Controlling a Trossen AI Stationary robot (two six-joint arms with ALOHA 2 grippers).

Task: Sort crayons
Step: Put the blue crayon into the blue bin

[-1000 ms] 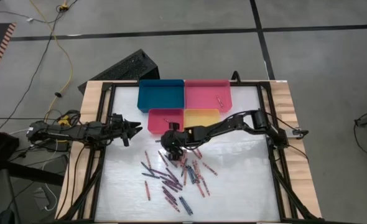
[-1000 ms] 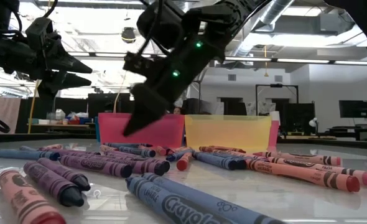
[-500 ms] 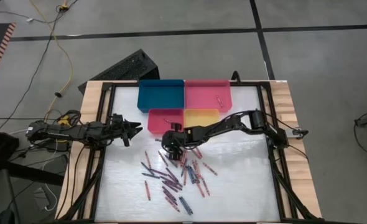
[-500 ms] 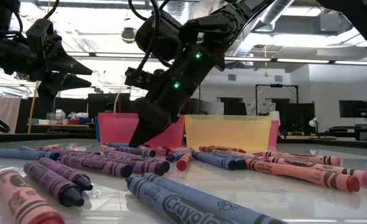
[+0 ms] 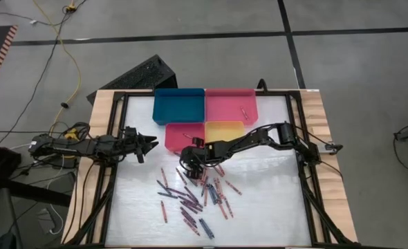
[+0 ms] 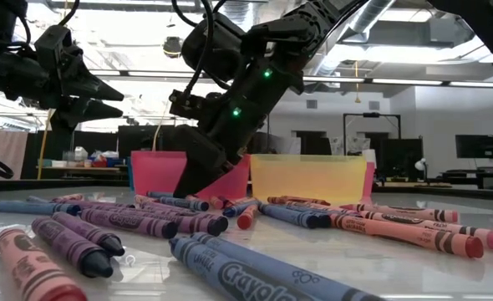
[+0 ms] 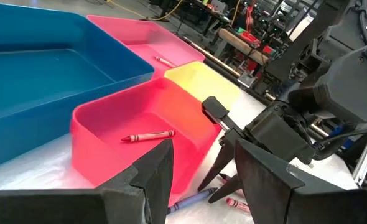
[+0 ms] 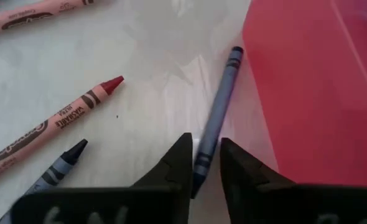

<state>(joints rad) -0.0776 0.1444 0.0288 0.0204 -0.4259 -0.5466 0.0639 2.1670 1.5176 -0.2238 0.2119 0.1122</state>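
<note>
Right gripper: low over the tabletop, just in front of the red tray; its fingers are drawn close around the lower end of a blue crayon, closing on it (the crayon lies alongside the tray's wall, its tip pointing toward the gripper).
Left gripper: raised above the left side of the tabletop, beside the red tray, fingers partly open and holding nothing.
Crayons: most lie scattered in a loose pile near the middle of the tabletop, in front of the trays; red, pink, purple and blue ones are mixed together.
Red tray contents: one red crayon lies on its floor.
Pink tray: holds one pink crayon (near its right side in the high view).
Blue tray: at the back left of the group, touching the pink tray.
Yellow tray: beside the red tray, in front of the pink one.
</note>
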